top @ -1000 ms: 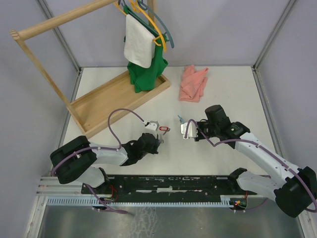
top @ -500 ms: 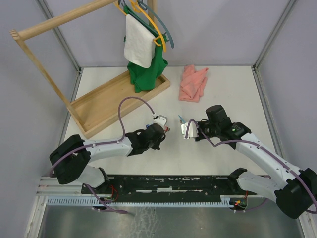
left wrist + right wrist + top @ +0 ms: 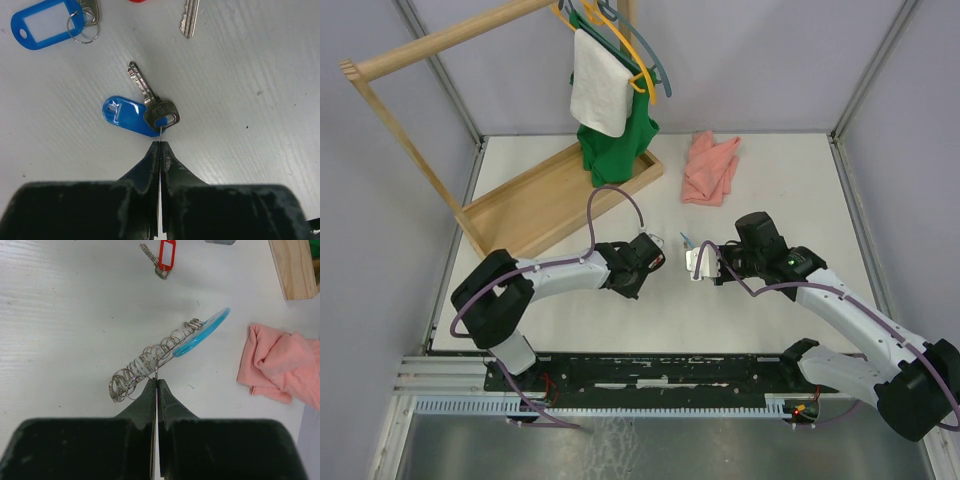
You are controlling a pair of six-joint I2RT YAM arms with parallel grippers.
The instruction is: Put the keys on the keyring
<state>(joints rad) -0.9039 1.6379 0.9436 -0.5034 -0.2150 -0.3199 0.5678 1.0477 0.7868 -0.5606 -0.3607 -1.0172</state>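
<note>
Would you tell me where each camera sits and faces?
Top external: above and behind, facing down at white table; left arm, right arm show.
Left wrist: on left arm, facing down; left gripper pinches blue-tagged silver key.
Right wrist: on right arm, facing down; right gripper pinches coiled silvery keyring.
Top, right wrist share pink cloth.

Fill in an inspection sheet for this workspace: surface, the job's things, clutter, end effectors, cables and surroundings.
Surface: white table, matte.
Job's things: keyring, a wire coil with a blue section; blue-tagged key; second blue tag with its ring; red-tagged key lying loose.
Clutter: pink cloth, crumpled, on the far side.
End effectors: left end effector shut on the blue-tagged key's thin ring; right end effector shut on the keyring's coil.
Cables: purple cable looping above the left arm; another along the right arm.
Surroundings: wooden rack holding a green garment and a white towel.
</note>
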